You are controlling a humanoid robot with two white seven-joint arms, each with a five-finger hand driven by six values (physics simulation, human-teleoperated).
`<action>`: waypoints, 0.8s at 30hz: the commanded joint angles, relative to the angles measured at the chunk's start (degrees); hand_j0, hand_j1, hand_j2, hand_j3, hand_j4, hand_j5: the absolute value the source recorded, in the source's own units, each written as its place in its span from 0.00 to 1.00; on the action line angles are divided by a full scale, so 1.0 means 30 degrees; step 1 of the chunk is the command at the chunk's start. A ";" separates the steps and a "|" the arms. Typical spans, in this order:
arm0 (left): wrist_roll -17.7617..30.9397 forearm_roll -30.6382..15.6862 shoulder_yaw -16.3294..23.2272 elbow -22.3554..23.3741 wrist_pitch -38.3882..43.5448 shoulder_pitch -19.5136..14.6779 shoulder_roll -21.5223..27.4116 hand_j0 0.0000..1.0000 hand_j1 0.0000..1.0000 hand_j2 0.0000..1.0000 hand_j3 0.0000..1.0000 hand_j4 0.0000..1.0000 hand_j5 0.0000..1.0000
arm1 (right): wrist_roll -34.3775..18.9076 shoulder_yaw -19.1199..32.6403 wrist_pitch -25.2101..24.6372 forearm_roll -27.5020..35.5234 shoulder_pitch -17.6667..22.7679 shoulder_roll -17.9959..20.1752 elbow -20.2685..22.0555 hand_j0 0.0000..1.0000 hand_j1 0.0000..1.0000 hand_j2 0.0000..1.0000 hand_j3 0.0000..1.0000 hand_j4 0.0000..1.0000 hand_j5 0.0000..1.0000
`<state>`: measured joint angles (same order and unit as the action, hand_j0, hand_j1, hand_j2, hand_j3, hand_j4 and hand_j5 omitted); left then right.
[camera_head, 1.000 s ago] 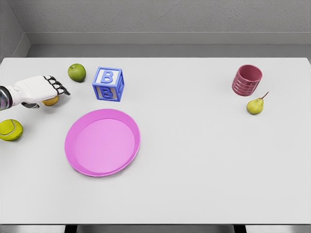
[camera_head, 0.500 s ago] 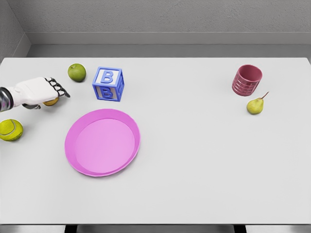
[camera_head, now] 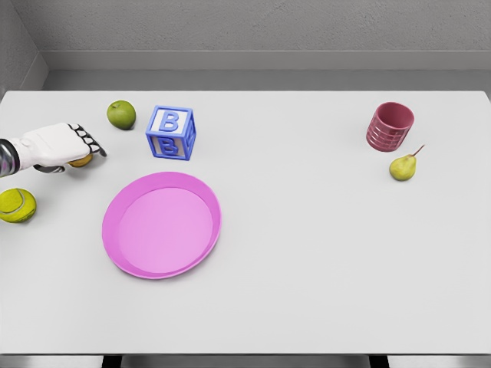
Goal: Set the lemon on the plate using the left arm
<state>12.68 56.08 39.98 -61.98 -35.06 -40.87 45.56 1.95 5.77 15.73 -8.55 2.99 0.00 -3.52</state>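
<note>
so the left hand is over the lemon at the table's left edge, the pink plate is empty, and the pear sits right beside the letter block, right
Not quite. The pear sits beside the dark red cup on the right of the table; the green apple is what sits beside the letter block. The rest holds: left hand over the lemon, pink plate empty. The head view shows it.

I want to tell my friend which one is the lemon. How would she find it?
Start at the big pink plate and look up and left to the white left hand at the table's edge. The lemon is the small yellow-orange bit peeking out under that hand. The green apple and the tennis ball sit uncovered.
</note>
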 commanded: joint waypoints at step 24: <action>-0.0008 -0.0062 0.0032 0.0092 0.0019 0.0000 0.0019 0.71 0.71 0.71 0.71 0.71 0.71 | -0.0004 -0.0018 0.0001 0.0007 0.0000 0.0000 0.0003 1.00 1.00 1.00 1.00 1.00 1.00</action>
<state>12.65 56.02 40.14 -61.70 -35.04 -40.78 45.56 1.94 5.76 15.73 -8.55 2.99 0.00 -3.52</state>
